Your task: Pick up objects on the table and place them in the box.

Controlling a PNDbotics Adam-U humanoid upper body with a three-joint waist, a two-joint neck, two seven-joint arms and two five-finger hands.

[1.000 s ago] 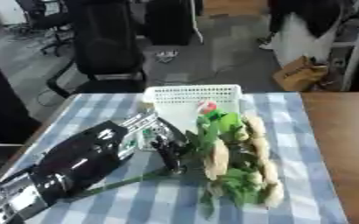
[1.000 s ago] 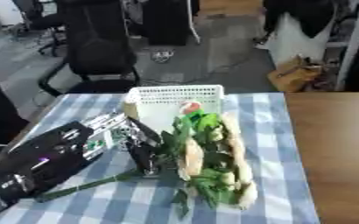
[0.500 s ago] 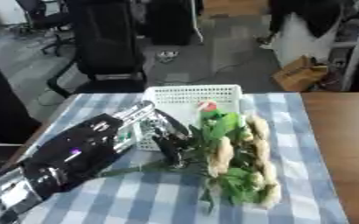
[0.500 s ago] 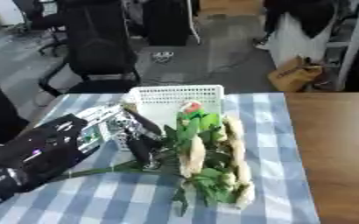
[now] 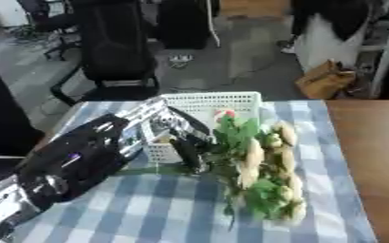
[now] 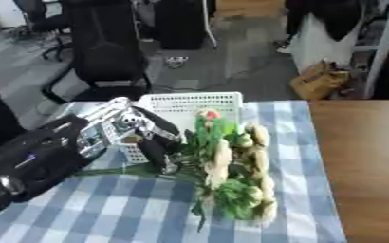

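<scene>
Currently, left hand: fingers curled round the green stems of the flower bunch
Flower bunch: held above the checked tablecloth, blooms to the right, just in front of the white basket
Right hand: not visible

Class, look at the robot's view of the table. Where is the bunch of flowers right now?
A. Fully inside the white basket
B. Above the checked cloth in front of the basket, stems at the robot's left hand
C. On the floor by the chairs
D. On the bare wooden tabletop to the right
B: the bunch of flowers is held above the checked cloth just before the white basket, its green stems running to the left hand.
</scene>
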